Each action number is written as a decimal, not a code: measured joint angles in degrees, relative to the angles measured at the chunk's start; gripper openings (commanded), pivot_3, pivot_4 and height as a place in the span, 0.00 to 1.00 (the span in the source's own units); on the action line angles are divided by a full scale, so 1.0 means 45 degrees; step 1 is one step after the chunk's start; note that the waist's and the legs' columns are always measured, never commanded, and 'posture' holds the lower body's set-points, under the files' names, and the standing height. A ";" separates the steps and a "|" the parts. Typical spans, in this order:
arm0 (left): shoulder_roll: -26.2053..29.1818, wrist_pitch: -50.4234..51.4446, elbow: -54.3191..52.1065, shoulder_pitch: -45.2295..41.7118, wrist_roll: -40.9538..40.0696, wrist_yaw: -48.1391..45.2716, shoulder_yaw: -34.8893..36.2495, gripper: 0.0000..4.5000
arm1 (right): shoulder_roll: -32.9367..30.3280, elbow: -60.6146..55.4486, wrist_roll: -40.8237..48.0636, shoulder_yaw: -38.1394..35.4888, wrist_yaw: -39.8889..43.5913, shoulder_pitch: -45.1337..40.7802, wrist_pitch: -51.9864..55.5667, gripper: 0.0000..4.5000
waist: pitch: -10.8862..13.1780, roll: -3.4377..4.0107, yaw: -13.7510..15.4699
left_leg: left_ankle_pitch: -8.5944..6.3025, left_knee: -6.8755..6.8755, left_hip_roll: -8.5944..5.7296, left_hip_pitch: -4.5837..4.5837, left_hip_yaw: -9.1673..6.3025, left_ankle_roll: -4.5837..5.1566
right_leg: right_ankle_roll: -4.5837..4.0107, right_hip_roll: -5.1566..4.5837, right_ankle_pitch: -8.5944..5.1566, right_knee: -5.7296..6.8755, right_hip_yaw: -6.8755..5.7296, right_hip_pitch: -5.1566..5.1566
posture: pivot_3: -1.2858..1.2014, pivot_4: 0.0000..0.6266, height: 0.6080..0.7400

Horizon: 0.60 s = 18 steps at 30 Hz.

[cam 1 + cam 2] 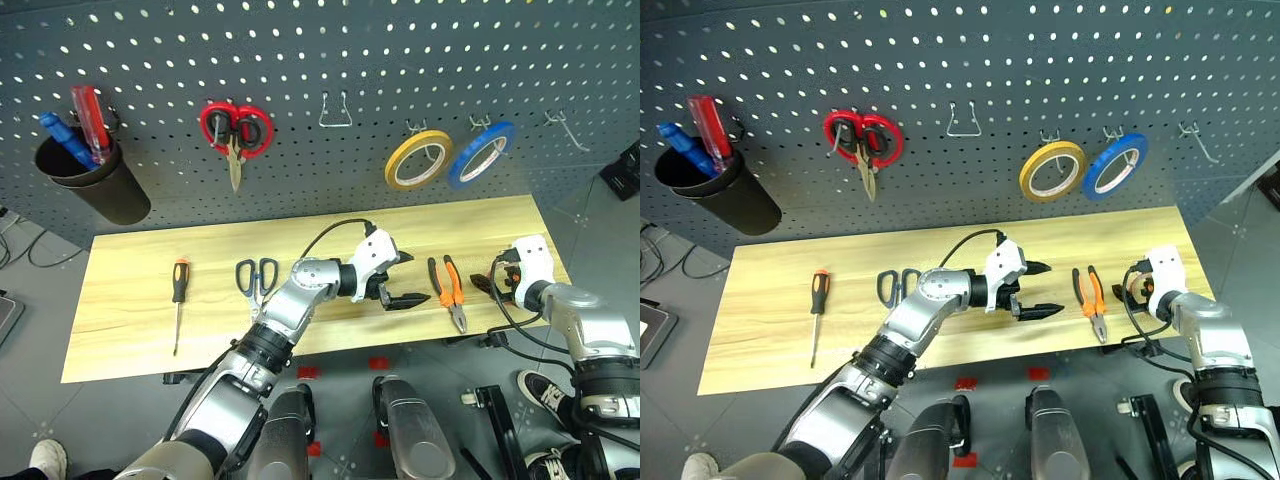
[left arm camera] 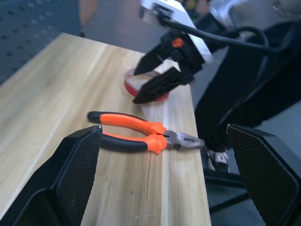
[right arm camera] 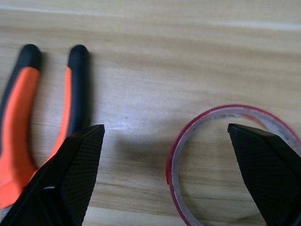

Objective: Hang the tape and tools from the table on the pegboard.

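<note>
Our right claw (image 1: 493,283) hangs released over the red tape (image 3: 230,160); our left claw (image 1: 1038,290), also released, faces the pliers (image 1: 1089,298). Tape, pliers, scissors (image 1: 257,277) and screwdriver (image 1: 179,298) all lie on the surface (image 1: 130,320), with other tapes and scissors hung on the pegboard (image 1: 320,60)

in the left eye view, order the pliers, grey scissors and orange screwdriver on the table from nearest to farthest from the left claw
From the left claw, open over the table:
1. Pliers, just beyond the claw's tips, toward the robot's right.
2. Grey-handled scissors, back along the arm, toward the robot's left.
3. Orange-and-black screwdriver, farthest, near the table's left end.
</note>
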 measured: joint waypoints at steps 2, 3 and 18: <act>-0.0084 -0.0245 0.0465 -0.0325 0.0030 -0.0130 0.0052 0.99 | 0.0150 0.0273 0.0018 -0.0026 -0.0180 -0.0136 0.0083 1.00 | 0.0092 -0.0001 -0.0031 | 0.0005 -0.0004 0.0000 -0.0004 0.0017 -0.0009 | 0.0002 -0.0005 0.0000 0.0001 -0.0005 -0.0012 | 0.42 0.74 1.00; -0.0174 -0.0292 0.0634 -0.0435 0.0028 -0.0170 0.0149 0.99 | 0.0206 0.0333 0.0021 -0.0045 -0.0258 -0.0176 0.0081 1.00 | 0.0134 -0.0007 -0.0041 | 0.0007 -0.0004 0.0000 -0.0006 0.0021 -0.0012 | 0.0003 -0.0006 0.0001 0.0002 -0.0006 -0.0016 | 0.42 0.74 1.00; -0.0343 -0.0896 0.1235 -0.0798 0.0251 -0.0926 0.0391 1.00 | 0.0337 0.0655 0.0014 -0.0511 -0.0784 -0.0400 0.0089 0.19 | 0.0277 -0.0019 -0.0053 | 0.0014 -0.0004 0.0003 0.0000 0.0028 -0.0025 | 0.0022 -0.0012 0.0009 0.0003 -0.0009 -0.0017 | 0.43 0.72 1.00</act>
